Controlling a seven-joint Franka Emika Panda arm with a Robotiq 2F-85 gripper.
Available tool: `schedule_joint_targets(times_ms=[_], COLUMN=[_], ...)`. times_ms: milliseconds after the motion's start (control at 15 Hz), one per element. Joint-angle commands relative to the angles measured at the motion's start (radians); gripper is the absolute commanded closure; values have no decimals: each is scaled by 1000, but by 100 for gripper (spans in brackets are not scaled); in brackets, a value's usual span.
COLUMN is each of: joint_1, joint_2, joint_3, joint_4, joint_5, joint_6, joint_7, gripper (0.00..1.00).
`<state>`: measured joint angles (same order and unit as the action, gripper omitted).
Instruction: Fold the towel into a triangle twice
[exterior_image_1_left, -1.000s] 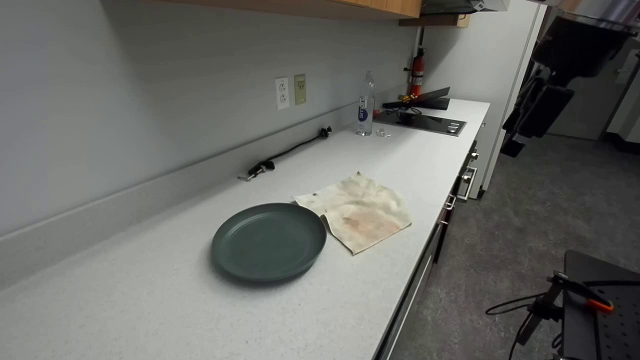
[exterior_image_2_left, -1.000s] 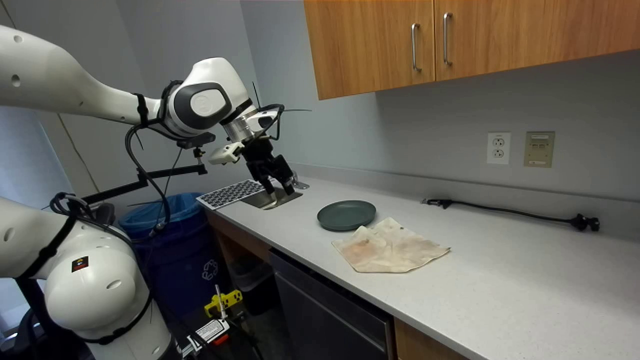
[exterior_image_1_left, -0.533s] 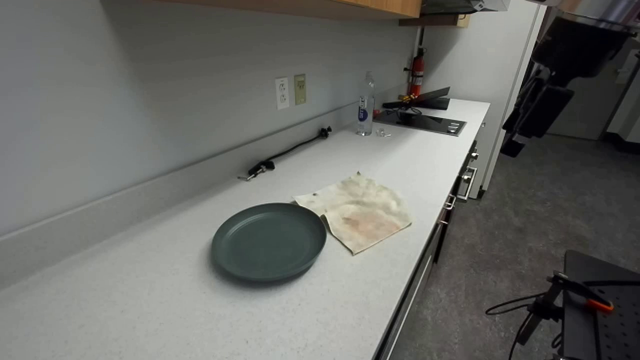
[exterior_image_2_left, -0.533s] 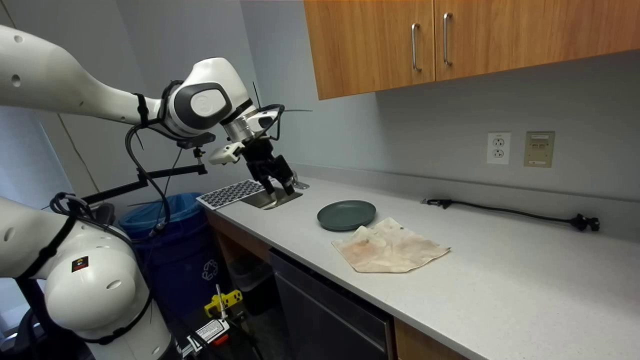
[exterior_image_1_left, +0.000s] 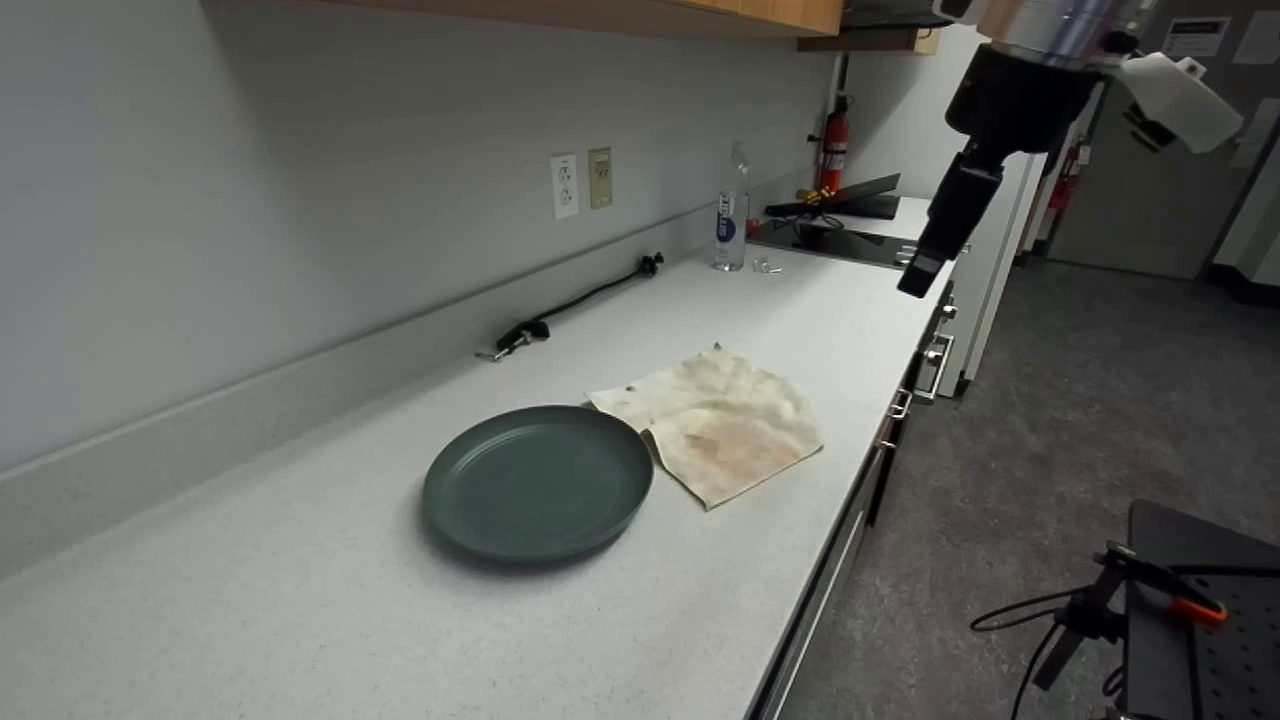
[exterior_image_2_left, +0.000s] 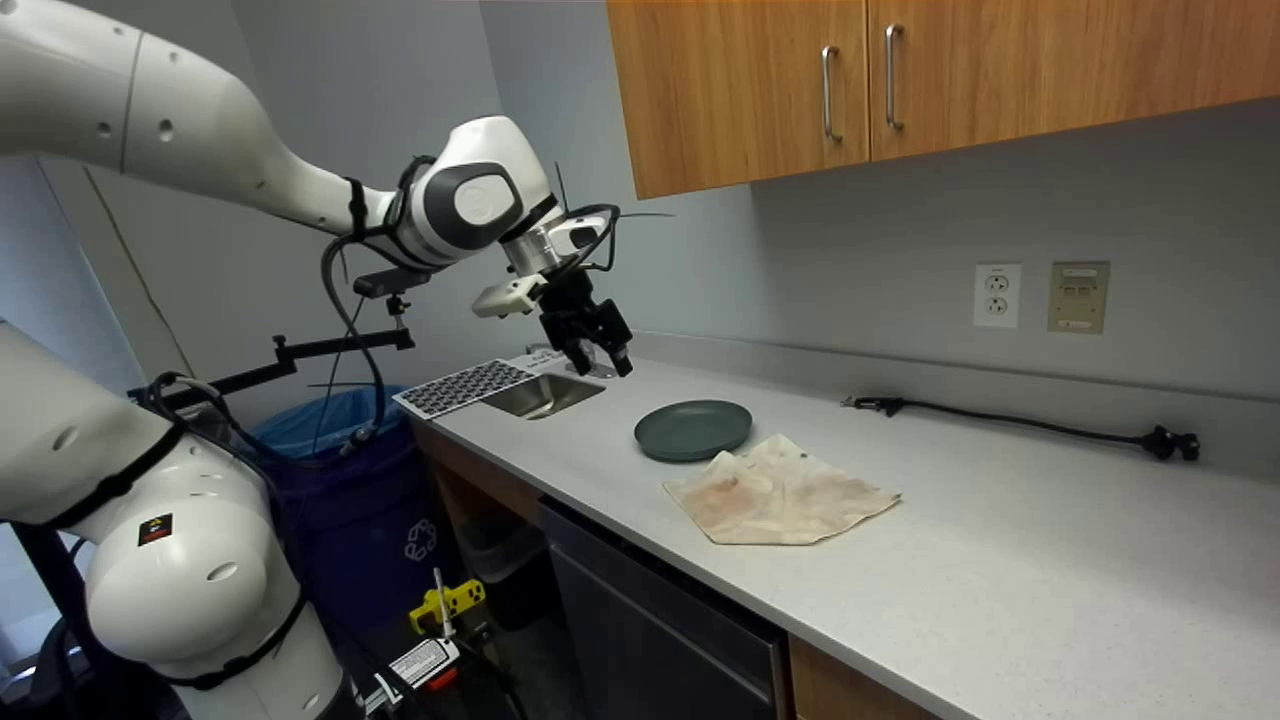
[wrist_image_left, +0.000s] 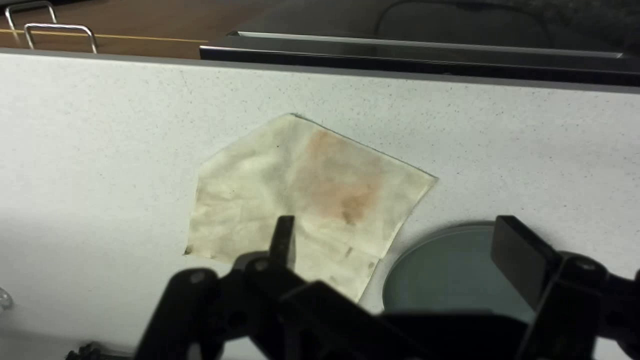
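Observation:
The towel is a cream-beige stained cloth lying wrinkled on the counter in both exterior views (exterior_image_1_left: 720, 430) (exterior_image_2_left: 780, 495). In the wrist view the towel (wrist_image_left: 310, 175) has an uneven, many-sided outline, with a small step in its edge beside the plate. My gripper (exterior_image_2_left: 603, 368) is open and empty, raised above the counter beyond the plate; it also shows in an exterior view (exterior_image_1_left: 918, 280) at the upper right. In the wrist view my gripper's (wrist_image_left: 395, 220) fingers are wide apart, and the left finger covers the towel's lower part.
A dark green round plate (exterior_image_1_left: 535, 485) sits close beside the towel, also in the wrist view (wrist_image_left: 450, 280). A black cable (exterior_image_2_left: 1020, 425) lies along the wall. A bottle (exterior_image_1_left: 731, 215) and cooktop (exterior_image_1_left: 850, 245) stand farther along. A sink (exterior_image_2_left: 545, 396) is at the far end. Cabinets (exterior_image_2_left: 760, 100) hang above.
My arm and gripper have moved inward over the counter, and in an exterior view the gripper has moved right from near the sink. The towel and plate have not moved.

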<state>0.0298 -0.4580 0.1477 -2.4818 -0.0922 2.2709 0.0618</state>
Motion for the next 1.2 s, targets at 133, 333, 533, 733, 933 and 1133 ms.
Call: schedule_joint_targets(times_ms=[133,333,533,733,933,1133], joint_1=[12,9,9,5,8,20], joint_2=[48,57,100,167,253,345], joint_3=[-13,-10,-8,1,8,2], joint_4=[35,45,61,67,76,97], joint_5=[-7,-19,-33,-67,-110,-110], joint_6=[-3,-12,-7,24,79,129], joint_7=[6,3,0,11,21,14], gripper=[0,0,0,0,0,0])
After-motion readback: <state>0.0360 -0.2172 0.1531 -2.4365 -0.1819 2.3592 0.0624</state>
